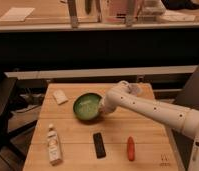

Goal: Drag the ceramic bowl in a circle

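The ceramic bowl [86, 106] is round, shallow and green with a dark rim and paler inside. It sits on the wooden table [78, 145] near the middle back. My white arm reaches in from the right. My gripper [104, 107] is at the bowl's right rim, touching or just over it. The gripper's tip is hidden behind the wrist.
A white packet [59, 96] lies at the back left. A small bottle [53, 145] lies at the front left. A black bar [98, 144] and a red object [130, 148] lie at the front. A white cup [134, 89] stands behind my arm.
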